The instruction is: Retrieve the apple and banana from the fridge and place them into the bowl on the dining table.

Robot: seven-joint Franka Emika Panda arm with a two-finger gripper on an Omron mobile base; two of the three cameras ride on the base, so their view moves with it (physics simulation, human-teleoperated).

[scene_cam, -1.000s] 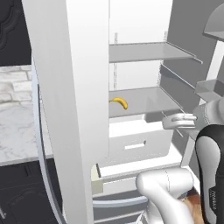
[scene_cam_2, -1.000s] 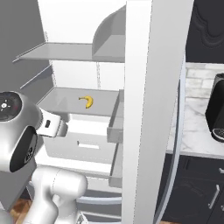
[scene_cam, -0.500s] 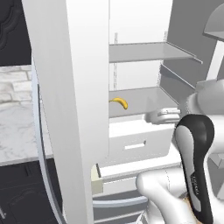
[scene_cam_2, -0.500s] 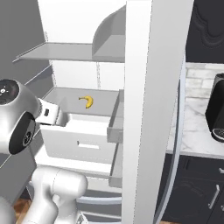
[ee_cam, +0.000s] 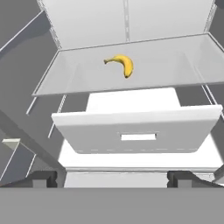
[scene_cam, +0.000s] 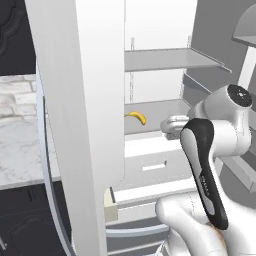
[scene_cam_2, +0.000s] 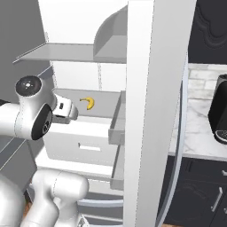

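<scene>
The pictures are bright and even, like a drawing made by a computer. The light seems to come from everywhere, so no lamp shows and nothing shines hard. The white inside of the fridge (ee_cam: 127, 26) is the brightest part, and its grey shelves look soft and flat. Shadows are faint; under the banana (ee_cam: 121, 64) there is only a thin darker patch on the shelf. The dark cabinets at the sides of both base views look almost black, with little detail. Edges are sharp and nothing is blurry or out of focus. In the hand view the shelf lines spread out wide toward the corners. The robot arm (scene_cam: 210, 165) has a soft shine on its dark part.
</scene>
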